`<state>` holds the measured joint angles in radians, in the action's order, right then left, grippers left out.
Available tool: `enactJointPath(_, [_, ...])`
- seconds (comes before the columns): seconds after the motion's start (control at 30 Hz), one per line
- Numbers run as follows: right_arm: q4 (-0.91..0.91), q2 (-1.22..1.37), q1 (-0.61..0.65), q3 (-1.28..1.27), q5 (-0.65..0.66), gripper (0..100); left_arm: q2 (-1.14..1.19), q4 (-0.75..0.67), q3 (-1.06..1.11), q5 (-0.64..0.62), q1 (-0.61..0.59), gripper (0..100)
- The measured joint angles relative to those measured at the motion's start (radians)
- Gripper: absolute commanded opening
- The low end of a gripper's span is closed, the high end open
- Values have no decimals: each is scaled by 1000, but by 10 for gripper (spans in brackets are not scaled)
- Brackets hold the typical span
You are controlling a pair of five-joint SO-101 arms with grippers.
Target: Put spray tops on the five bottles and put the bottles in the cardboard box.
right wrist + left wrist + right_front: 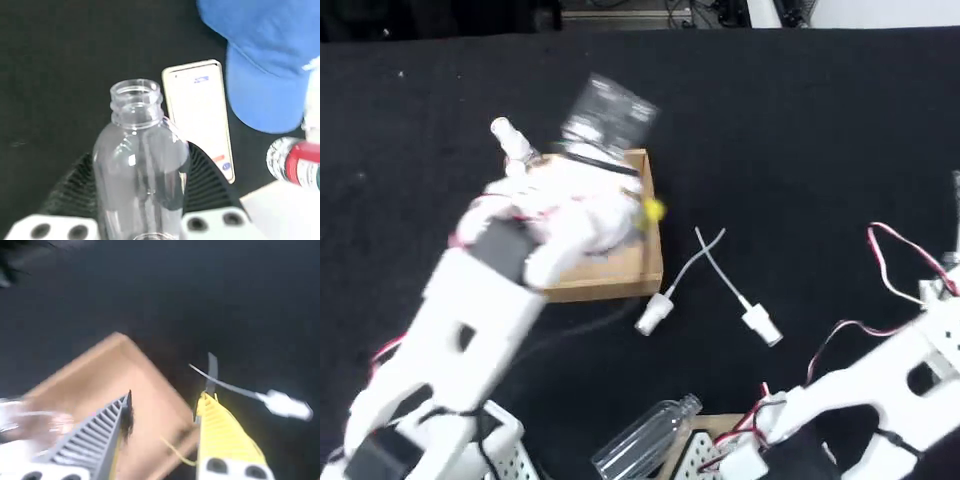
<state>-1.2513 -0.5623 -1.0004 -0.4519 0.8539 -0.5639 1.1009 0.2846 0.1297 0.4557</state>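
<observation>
The bottle (137, 165), uncapped and clamped in the right tool (140, 187), may twist loose when a spray top (760, 325) is pressed on; the left tool (165, 397), jaws apart, hangs over the cardboard box (650, 262).

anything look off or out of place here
Two spray tops lie loose on the table beside the box, their tubes crossed. A phone also lies on the table and has no part in the job.
</observation>
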Motion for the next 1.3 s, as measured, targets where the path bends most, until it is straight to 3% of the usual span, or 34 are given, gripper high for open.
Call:
enactJointPath(0.17, [17, 137, -100, 71, 0, 11, 173, -28, 32, 6, 155, 200])
enactJointPath(0.37, [20, 336, -160, 239, -5, 11, 388, -245, 130, 0, 245, 216])
enactJointPath(0.53, [20, 427, -180, 319, -5, 11, 523, -439, 144, -181, 321, 299])
enactJointPath(0.77, [21, 482, -181, 345, -5, 11, 689, -586, 133, -494, 330, 300])
enactJointPath(1.0, [21, 482, -181, 345, -5, 11, 864, -615, 15, -726, 347, 300])
enactJointPath(1.17, [21, 482, -181, 345, -5, 11, 879, -615, 0, -743, 388, 298])
enactJointPath(1.3, [21, 482, -181, 345, -5, 11, 879, -615, 0, -631, 442, 213])
